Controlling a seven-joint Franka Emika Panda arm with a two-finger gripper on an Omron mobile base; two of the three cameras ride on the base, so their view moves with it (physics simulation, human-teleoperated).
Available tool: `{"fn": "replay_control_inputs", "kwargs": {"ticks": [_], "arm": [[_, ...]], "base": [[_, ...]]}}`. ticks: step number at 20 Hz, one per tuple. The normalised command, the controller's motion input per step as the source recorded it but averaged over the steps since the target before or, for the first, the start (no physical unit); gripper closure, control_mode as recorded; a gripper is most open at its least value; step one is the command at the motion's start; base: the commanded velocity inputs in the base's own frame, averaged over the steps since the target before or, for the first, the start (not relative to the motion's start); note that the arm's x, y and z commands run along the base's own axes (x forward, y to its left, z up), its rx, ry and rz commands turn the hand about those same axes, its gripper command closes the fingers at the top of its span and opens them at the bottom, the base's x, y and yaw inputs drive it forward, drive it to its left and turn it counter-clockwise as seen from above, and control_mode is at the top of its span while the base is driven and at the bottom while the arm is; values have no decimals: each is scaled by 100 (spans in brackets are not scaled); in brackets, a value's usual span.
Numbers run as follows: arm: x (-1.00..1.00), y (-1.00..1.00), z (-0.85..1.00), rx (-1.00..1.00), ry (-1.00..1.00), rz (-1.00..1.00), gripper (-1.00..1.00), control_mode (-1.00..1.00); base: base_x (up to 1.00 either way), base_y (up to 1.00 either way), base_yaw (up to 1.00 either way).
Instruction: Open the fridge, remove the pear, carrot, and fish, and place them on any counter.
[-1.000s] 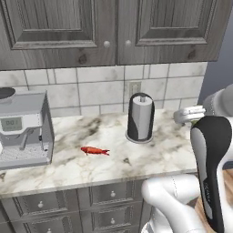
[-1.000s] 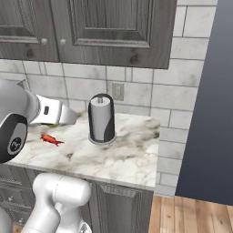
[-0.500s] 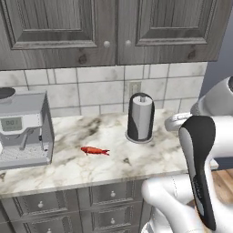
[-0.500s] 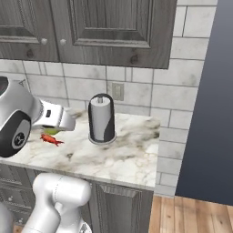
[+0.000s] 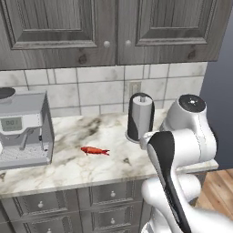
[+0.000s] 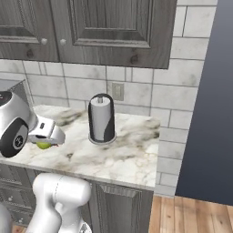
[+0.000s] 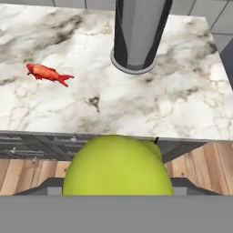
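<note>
At left of the hand view the slim red fish (image 7: 47, 73) lies on the marble bench (image 7: 182, 109). Lower centre, the claw (image 7: 117, 193), spread wide, holds the smooth yellow-green pear (image 7: 117, 168) over the bench edge; released here, it could roll off.

The arm has swung leftward across the lower right of the left base view — the gripper (image 6: 45, 139) carrying the pear (image 6: 43, 145) — toward the counter (image 5: 91, 170) front.
</note>
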Motion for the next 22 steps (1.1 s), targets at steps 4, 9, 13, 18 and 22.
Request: {"fn": "replay_control_inputs", "kwargs": {"ticks": [4, 9, 13, 18, 22], "arm": [[58, 39, -73, -1, 3, 0, 100, -100], [84, 30, -63, 0, 6, 2, 100, -100], [88, 17, -74, -1, 8, 4, 100, -100], [75, 20, -71, 0, 9, 3, 100, -100], [61, 13, -51, 0, 17, 2, 100, -100]], "base": [[0, 0, 0], [0, 0, 0], [0, 0, 0], [0, 0, 0], [0, 0, 0]]}}
